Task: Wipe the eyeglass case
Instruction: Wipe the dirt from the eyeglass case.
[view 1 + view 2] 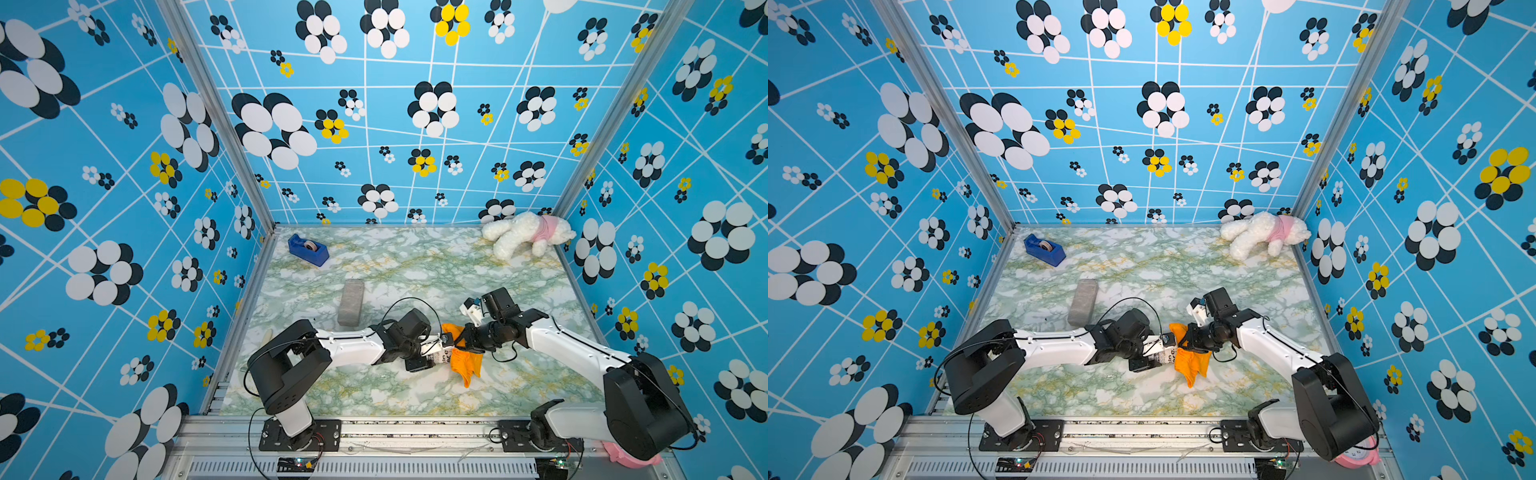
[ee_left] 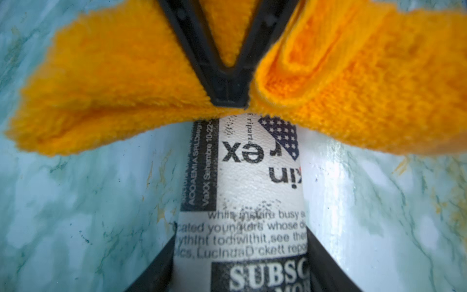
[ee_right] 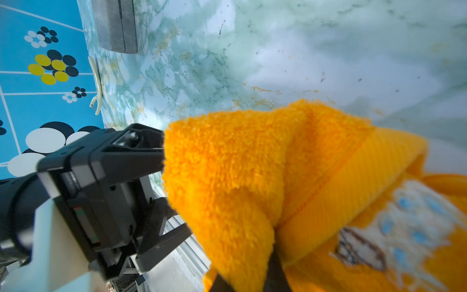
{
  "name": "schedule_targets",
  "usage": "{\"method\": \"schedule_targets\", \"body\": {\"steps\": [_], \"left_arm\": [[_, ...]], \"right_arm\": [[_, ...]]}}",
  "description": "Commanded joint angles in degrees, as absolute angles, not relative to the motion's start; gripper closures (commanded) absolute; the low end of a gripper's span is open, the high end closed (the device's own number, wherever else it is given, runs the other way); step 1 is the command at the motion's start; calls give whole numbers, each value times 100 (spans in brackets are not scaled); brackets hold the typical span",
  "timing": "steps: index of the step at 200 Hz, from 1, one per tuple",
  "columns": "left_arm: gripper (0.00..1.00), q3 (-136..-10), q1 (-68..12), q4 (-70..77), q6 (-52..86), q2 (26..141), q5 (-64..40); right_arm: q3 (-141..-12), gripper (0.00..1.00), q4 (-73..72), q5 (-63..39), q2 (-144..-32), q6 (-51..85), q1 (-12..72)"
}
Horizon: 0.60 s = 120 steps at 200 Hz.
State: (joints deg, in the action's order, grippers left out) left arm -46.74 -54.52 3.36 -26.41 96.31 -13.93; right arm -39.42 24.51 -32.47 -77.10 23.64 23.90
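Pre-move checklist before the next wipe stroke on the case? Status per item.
1. Grip of left tool on newspaper-print eyeglass case: ok, shut on it, a finger on each side.
2. Grip of right tool on orange terry cloth: ok, shut on it.
3. Cloth meeting case: ok, it drapes over the case's far end in the left wrist view.
4. Coverage: not ok, most of the printed face is bare.
5. Case lifted off or resting on green marble tabletop: cannot tell.

Left arm, right arm stretched inward, low (jaws clamped, tips facing).
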Motion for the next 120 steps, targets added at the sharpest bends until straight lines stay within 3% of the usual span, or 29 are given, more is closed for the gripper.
{"method": "schedule_targets", "body": {"steps": [1, 69, 120], "left_arm": [[67, -4677, -5520, 1467, -2654, 9677, -2012], [70, -4545, -5516, 2083, -2431, 9866, -1904], [70, -4387, -5493, 2280, -2419, 9831, -1866]], "right_arm": [[-3726, 100, 2355, -3044, -8018, 2632, 2617], [-3942, 100, 1388, -3445, -8991, 3319, 3129], [-3684, 100, 2379, -2831, -8053, 2830, 2481]]}}
